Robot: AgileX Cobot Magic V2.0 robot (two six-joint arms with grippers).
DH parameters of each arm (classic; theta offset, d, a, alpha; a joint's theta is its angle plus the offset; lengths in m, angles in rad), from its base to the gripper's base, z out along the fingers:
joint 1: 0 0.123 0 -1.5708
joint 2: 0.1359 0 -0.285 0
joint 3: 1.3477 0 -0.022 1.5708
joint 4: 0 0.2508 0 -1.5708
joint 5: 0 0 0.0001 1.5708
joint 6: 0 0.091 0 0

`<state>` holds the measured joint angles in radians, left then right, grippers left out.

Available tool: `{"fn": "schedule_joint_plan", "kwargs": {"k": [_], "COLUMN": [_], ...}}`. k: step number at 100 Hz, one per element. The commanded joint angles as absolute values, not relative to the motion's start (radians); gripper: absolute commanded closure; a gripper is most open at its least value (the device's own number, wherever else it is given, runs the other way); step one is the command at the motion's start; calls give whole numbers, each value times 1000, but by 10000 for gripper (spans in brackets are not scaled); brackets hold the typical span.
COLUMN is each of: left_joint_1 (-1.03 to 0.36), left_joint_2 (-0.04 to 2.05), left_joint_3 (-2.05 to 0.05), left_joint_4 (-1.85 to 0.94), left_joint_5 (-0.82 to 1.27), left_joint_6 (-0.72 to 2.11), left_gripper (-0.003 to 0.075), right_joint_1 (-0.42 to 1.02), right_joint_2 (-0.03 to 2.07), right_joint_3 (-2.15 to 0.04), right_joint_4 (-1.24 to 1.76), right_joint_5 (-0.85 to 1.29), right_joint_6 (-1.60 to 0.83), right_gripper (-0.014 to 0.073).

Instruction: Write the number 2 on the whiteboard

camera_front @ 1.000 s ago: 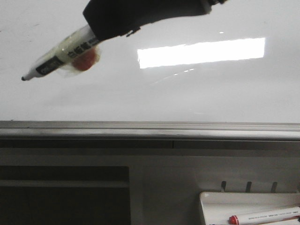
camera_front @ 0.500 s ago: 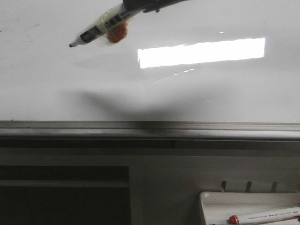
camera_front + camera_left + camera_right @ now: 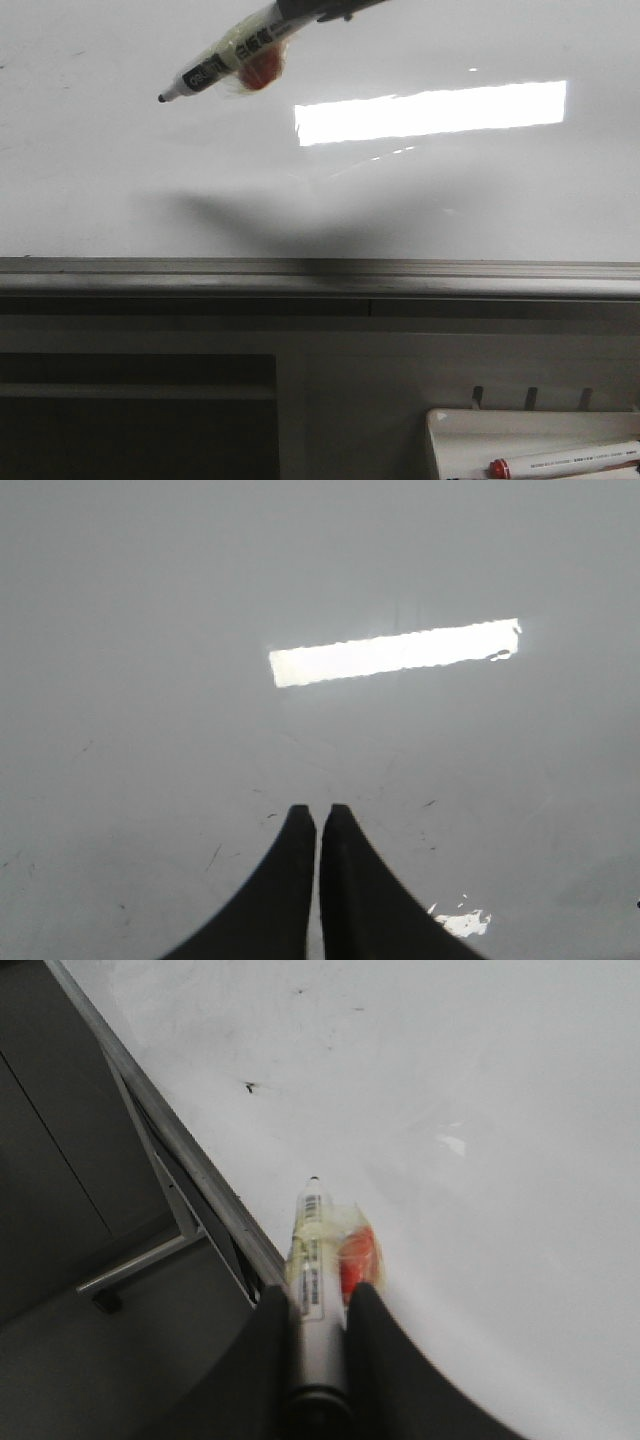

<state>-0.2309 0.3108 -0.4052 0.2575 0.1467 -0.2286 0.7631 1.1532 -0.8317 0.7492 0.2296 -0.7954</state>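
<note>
The whiteboard (image 3: 420, 190) fills the upper front view, glossy white with a bright rectangular reflection and a grey rail (image 3: 320, 275) along its near edge. No number 2 shows on it. My right gripper (image 3: 320, 1295) is shut on a white marker (image 3: 225, 62) with a black tip and a red lump taped to it; the tip (image 3: 162, 98) points left over the board, and the marker's shadow lies on the board below. The marker also shows in the right wrist view (image 3: 312, 1250). My left gripper (image 3: 320, 810) is shut and empty over the whiteboard (image 3: 200, 630).
A small white tray (image 3: 445, 435) at the lower right holds a red-capped marker (image 3: 565, 460). Below the rail is a grey frame with a dark opening (image 3: 130, 420) at the lower left. Small dark specks mark the board (image 3: 248, 1086).
My right gripper rose toward the top of the view and moved right with the marker, its tip shifting from the far left to centre-left. In the last half second it moved only slightly right.
</note>
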Motion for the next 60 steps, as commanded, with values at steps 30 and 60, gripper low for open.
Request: {"fn": "schedule_joint_plan", "kwargs": {"k": [30, 60], "left_joint_1": [-228, -228], "left_joint_2": [319, 319], "left_joint_3": [-439, -439], "left_joint_4": [248, 248], "left_joint_5": [67, 67], "left_joint_6": [-240, -240], "left_gripper": [741, 741], "right_joint_1": [758, 763], "right_joint_2": [1134, 1131], "right_joint_3": [-868, -868], "right_joint_4": [723, 592], "right_joint_5": [187, 157], "right_joint_6": [-803, -682], "right_gripper": [664, 664]}}
